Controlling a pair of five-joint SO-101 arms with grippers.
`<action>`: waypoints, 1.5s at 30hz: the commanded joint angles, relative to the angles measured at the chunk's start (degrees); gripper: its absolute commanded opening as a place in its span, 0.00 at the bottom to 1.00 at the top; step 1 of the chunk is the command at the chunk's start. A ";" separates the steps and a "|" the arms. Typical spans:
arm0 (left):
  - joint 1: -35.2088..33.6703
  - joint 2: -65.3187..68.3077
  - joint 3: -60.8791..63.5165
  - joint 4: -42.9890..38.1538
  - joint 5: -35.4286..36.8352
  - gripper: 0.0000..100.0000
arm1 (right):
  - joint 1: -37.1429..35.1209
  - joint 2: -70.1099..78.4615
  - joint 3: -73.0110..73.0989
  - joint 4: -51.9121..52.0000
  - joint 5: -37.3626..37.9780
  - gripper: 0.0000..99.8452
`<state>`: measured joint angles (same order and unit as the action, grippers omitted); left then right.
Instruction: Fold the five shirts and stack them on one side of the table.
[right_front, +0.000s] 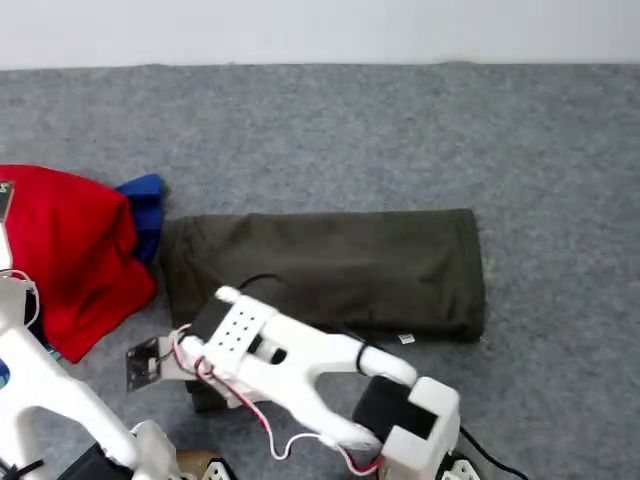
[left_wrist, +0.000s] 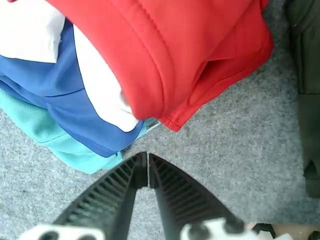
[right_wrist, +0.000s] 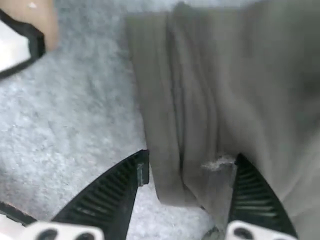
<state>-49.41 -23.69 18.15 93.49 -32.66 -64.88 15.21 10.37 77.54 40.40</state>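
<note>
A dark olive shirt lies folded into a long strip across the middle of the grey table. My right gripper is open, its fingers standing either side of the near left end of the olive shirt. At the left, a red shirt tops a stack with a blue shirt peeking out behind it. My left gripper is shut on nothing, just off the stack's edge, where the red shirt, a white shirt, a blue shirt and a teal shirt lie layered.
The right arm stretches from the front right toward the left over the table's near edge. The left arm stands at the front left beside the stack. Bare grey carpet runs along the back and right.
</note>
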 joint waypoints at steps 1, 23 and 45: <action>-0.44 -1.85 -0.13 -0.70 -0.26 0.02 | -2.33 0.75 -2.64 -0.66 0.44 0.27; -0.35 -1.85 -0.13 -1.14 -0.26 0.02 | -2.42 9.89 -4.57 -6.29 -1.67 0.01; -0.18 -1.85 -0.31 -0.97 -0.44 0.02 | 11.56 6.29 -22.15 4.97 -1.85 0.01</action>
<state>-49.41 -23.69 18.15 93.49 -32.66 -55.65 24.26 -8.09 81.85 39.08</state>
